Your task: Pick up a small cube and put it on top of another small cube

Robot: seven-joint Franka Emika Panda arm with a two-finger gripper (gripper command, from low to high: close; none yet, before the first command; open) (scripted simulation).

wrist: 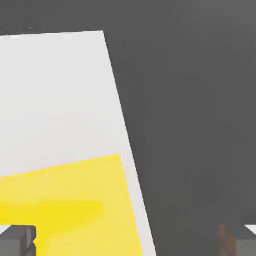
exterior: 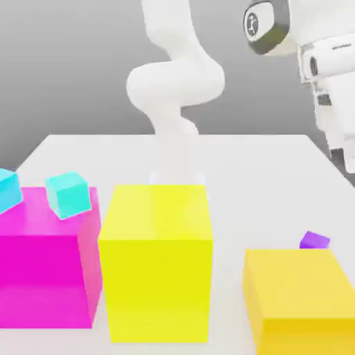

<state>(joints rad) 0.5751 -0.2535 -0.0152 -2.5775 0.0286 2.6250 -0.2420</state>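
The small cube point(exterior: 315, 240) is a tiny glossy purple block on the white table point(exterior: 263, 173), just behind the yellow block point(exterior: 298, 295) at the exterior view's right, which hides its lower part. My gripper point(wrist: 128, 242) hangs high above that side, near the table's edge. It is open, its fingertips point(wrist: 18, 240) are far apart, and nothing is between them. In the hand view, part of a yellow block's top point(wrist: 65, 200) lies below the gripper.
A tall yellow block point(exterior: 156, 260) stands in the middle and a big magenta block point(exterior: 45, 267) at the exterior view's left, carrying two small cyan cubes point(exterior: 68, 195). The arm's base point(exterior: 177, 159) rises behind the middle block. Dark floor point(wrist: 195, 125) lies past the table's edge.
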